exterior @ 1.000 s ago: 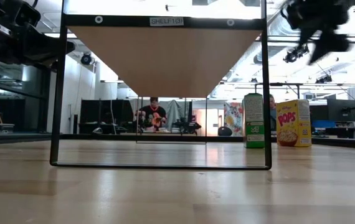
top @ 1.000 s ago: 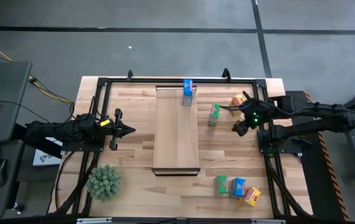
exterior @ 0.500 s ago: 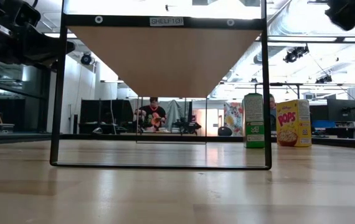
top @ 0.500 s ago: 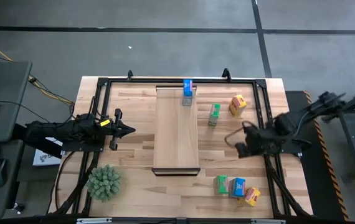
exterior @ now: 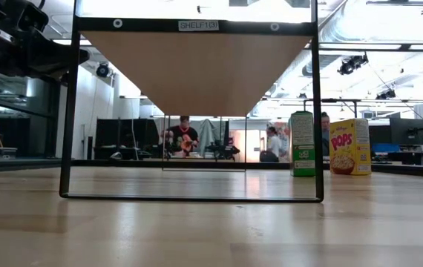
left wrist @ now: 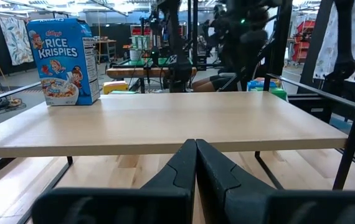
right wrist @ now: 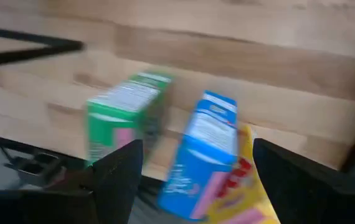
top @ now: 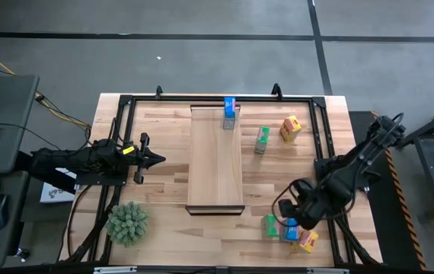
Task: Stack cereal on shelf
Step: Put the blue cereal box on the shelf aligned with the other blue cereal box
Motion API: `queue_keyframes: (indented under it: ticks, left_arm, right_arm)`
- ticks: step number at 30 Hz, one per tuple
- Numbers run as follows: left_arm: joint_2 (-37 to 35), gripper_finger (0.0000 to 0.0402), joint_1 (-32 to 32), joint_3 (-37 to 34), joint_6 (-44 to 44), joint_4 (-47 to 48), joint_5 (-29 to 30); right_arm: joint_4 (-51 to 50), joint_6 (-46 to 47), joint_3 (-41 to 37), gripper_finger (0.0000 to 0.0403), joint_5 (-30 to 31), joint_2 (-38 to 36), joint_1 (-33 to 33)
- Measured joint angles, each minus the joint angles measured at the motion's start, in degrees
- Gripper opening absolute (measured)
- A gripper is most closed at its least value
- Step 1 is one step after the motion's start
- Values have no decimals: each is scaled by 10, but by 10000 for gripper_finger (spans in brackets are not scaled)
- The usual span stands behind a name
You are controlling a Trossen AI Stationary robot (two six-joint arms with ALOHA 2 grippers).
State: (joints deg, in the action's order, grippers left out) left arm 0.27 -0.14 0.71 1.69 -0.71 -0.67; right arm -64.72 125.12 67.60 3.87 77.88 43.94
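Spanning the middle of the bench [top: 164, 129] lies the shelf [top: 215, 164], a long pale board with its dark edge at the near end. One blue cereal box [top: 230, 112] stands on the shelf's far end. A spiky green plant [top: 128, 222] sits at the bench's near left corner. The left arm waits at the left side, its left pincer [top: 158, 159] clenched, fingertips pressed together just short of the shelf's edge. The right pincer [top: 283, 212] hovers with fingers spread apart above a cluster of three boxes near the front right: a green box [top: 270, 225], a blue box [top: 291, 229] beside it, and a yellow-orange box [top: 307, 241] touching the blue one. Farther back, right of the shelf, a second green box [top: 261, 140] and a second yellow-orange box [top: 290, 128] stand apart on the bench.
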Motion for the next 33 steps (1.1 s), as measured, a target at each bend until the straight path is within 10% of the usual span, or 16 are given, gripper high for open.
queue_keyframes:
  ticks: [14,33]
  left_arm:
    - [0,3,0,0,0,0,0]
    - [0,3,0,0,0,0,0]
  right_arm:
    - [-254,32,280,296,-58,236,-2]
    - [-224,73,256,296,-54,264,16]
